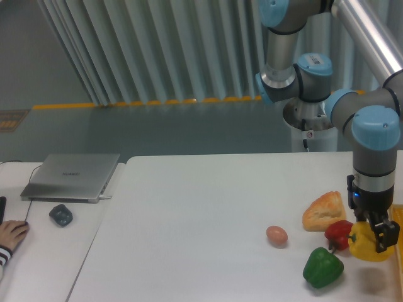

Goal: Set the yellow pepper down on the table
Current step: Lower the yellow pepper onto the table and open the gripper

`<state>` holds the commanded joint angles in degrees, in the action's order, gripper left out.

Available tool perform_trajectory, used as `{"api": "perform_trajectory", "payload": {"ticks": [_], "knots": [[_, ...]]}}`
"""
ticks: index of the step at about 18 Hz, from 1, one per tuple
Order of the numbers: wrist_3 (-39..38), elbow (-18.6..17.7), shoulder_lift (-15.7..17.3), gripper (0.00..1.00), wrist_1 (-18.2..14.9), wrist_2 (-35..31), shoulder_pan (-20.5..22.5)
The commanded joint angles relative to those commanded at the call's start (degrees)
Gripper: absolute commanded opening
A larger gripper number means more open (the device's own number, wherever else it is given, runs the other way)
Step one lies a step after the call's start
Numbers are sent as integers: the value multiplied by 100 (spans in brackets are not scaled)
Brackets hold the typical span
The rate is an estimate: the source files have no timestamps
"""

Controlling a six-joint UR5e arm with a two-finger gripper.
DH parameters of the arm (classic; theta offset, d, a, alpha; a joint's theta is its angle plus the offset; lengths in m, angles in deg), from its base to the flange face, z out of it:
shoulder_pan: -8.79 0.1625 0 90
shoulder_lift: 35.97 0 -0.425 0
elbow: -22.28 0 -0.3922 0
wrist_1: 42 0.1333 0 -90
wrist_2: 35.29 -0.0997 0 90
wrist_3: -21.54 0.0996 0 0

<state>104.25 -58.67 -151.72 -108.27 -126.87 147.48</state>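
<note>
**Yellow pepper held high above the table's right edge**

The arm reaches down from the upper right, the gripper (376, 234) at its end: its fingers are clamped on the yellow pepper (367, 244), one dark finger (385, 234) showing against the pepper's right side. The pepper is held well above the white table (189, 214), near its right edge. Just to its left in the view, on the table, is the red pepper (339, 233). The green pepper (323, 267) lies a little lower and to the left, near the red one. A piece of bread (324, 211) rests just above the red pepper, and a brown egg (276, 235) lies apart to the left of the group. On the narrower desk at far left are a closed laptop (72, 176), a dark mouse-like object (61, 214), and a person's hand (11, 234) at the frame edge.
</note>
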Motion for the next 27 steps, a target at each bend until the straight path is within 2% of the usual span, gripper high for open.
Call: {"api": "perform_trajectory", "payload": {"ticks": [2,6,10,12,14,16,19,27], "knots": [[0,-87,0,57,0,-9,0],[-18,-246,0,60,9,-26,-26],[-61,-246,0,61,44,-26,-44],[-123,-246,0,66,44,-26,-44],[-141,-246,9,77,53,-26,-44],[-132,-246,9,97,70,-18,-44],[-141,-272,0,98,167,-175,-88],[-106,-316,61,100,150,-220,-88]]}}
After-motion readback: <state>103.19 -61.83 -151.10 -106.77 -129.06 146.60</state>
